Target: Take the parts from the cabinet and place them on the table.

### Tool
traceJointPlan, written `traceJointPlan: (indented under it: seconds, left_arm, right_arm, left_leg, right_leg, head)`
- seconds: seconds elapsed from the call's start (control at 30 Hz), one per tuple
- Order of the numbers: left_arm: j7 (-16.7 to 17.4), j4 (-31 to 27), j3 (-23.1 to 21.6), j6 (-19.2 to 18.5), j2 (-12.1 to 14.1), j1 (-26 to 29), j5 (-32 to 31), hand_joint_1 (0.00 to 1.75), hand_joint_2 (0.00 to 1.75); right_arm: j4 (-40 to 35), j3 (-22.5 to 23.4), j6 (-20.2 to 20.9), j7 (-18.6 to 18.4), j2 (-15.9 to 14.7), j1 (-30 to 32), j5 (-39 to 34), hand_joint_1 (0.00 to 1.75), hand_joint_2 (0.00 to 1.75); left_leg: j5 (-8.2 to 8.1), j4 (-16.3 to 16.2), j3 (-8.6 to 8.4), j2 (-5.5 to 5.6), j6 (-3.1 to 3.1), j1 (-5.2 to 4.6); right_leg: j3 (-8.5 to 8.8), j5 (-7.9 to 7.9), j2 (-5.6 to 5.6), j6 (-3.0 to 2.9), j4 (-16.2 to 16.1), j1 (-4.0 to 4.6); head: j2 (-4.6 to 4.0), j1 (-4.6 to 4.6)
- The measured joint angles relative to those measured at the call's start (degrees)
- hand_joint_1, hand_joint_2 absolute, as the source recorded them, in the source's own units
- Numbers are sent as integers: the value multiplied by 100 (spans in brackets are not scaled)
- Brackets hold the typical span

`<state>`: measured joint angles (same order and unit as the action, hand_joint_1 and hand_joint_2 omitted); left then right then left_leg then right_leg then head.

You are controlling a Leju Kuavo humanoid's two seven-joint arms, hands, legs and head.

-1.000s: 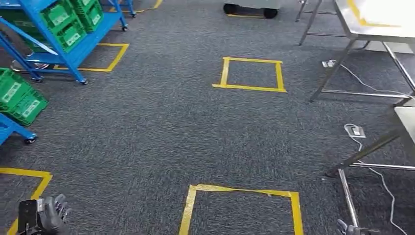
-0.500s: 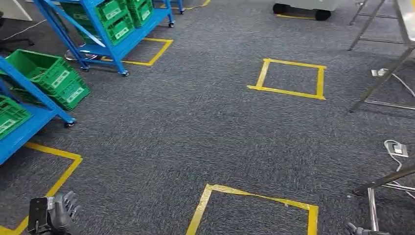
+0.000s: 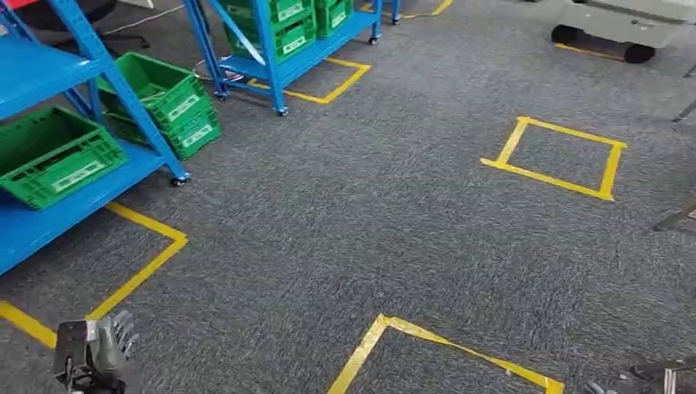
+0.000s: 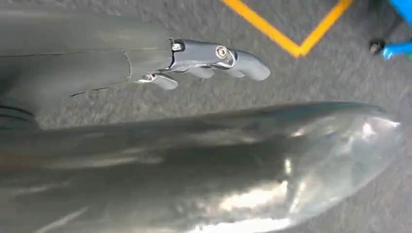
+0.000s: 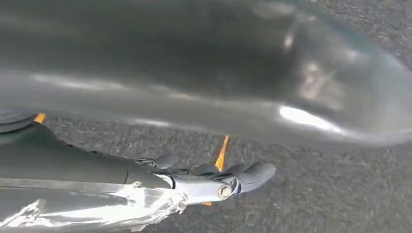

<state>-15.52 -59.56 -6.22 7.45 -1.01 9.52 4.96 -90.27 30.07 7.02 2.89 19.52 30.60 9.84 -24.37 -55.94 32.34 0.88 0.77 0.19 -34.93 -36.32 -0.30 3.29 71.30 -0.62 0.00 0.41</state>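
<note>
The cabinet is a blue shelf rack (image 3: 123, 98) at the left, with open green crates (image 3: 59, 156) tilted on its shelves; I cannot make out parts inside them. A second blue rack (image 3: 275, 49) with more green crates stands farther back. My left hand (image 3: 97, 355) hangs low at the bottom left, fingers apart and holding nothing; the left wrist view shows the hand (image 4: 204, 60) over carpet. My right hand (image 3: 597, 387) just shows at the bottom edge. In the right wrist view that hand (image 5: 214, 182) has straight fingers and holds nothing.
Grey carpet carries yellow tape squares (image 3: 558, 158), one close ahead (image 3: 435, 341), and a tape corner (image 3: 144, 267) beside the near rack. A grey wheeled base (image 3: 628, 25) stands at the back right. A metal leg (image 3: 677, 220) shows at the right edge.
The whole picture has slid right: my view has turned left toward the blue racks, and the steel tables have mostly left the frame. Both hands still hang low.
</note>
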Motion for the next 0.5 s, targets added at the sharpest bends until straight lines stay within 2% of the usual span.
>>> traceJointPlan:
  seconds: [0.03,0.07,0.1,0.13,0.17,0.2,0.23,0.27,0.33,0.37,0.4,0.43,0.47,0.5]
  left_arm:
    - [-2,26,-46,13,0,-42,-15,0,0]
    - [-13,66,-104,27,-4,-98,-44,0,0]
    - [-33,116,-184,55,-13,-152,-66,0,0]
    - [-53,162,-273,79,-15,-203,-68,0,0]
    - [-61,182,-326,110,-24,-242,-66,0,0]
    - [-59,184,-378,157,-31,-261,-44,0,0]
    - [-39,182,-412,202,-28,-267,5,0,0]
    - [15,155,-435,274,-6,-237,79,0,0]
    - [96,-15,-444,419,67,-50,290,0,0]
    - [118,-96,-440,444,107,52,370,0,0]
    - [127,-169,-429,459,127,143,418,0,0]
    - [133,-281,-390,475,177,188,448,0,0]
    - [138,-343,-361,474,192,198,472,0,0]
    - [142,-402,-324,472,219,213,474,0,0]
  right_arm:
    - [0,15,-70,-24,0,14,-76,0,0]
    - [-2,33,-115,-37,0,31,-139,0,0]
    - [-4,44,-145,-55,0,50,-202,0,0]
    - [-20,46,-156,-72,0,69,-243,0,0]
    - [-42,46,-165,-77,0,83,-269,0,0]
    - [-63,44,-160,-79,0,93,-274,0,0]
    - [-70,42,-145,-86,0,98,-256,0,0]
    - [-70,37,-103,-94,2,104,-199,0,0]
    - [-72,29,29,-66,2,68,6,0,0]
    - [-72,20,72,-46,2,31,74,0,0]
    - [-68,9,85,-40,7,-3,124,0,0]
    - [-57,-9,111,-22,11,-34,183,0,0]
    - [-44,-13,124,-20,24,-47,225,0,0]
    - [-28,-15,148,-18,33,-63,268,0,0]
  left_leg:
    - [-2,-1,-1,88,8,-11]
    - [-3,-2,-6,180,10,-19]
    - [-5,-3,-15,280,11,-21]
    - [-6,-5,-28,383,9,-22]
    - [-11,-6,-44,474,1,-21]
    - [-22,-8,-52,547,-15,-15]
    - [-46,-45,-28,606,-51,-56]
    - [-50,-50,-14,659,-80,-42]
    - [-33,-30,21,759,-153,1]
    - [-59,-30,18,811,-194,2]
    - [-98,-97,17,639,-206,-5]
    - [-250,-322,142,275,-236,-34]
    - [-458,-717,357,113,-262,-33]
    - [-656,-1182,613,38,-280,-31]
  right_leg:
    - [-236,-100,11,-4,401,7]
    - [-354,-51,16,-15,519,12]
    - [-338,128,25,-36,375,19]
    - [-201,412,60,-60,-21,21]
    - [25,717,158,-93,-574,21]
    - [249,946,423,-118,-1093,11]
    - [344,896,651,-141,-1327,-13]
    - [387,895,556,-116,-1331,-16]
    - [387,889,473,-171,-1312,33]
    - [413,891,402,-214,-1361,-6]
    - [441,903,330,-233,-1390,-7]
    - [478,881,262,-275,-1416,-6]
    - [498,869,161,-288,-1417,2]
    - [521,838,65,-299,-1417,8]
  head:
    - [0,2]
    - [0,-2]
    - [0,5]
    - [0,4]
    - [0,2]
    - [0,7]
    - [0,4]
    - [0,-13]
    - [0,-2]
    - [0,-6]
    - [0,-4]
    - [0,-68]
    - [0,-76]
    - [0,-81]
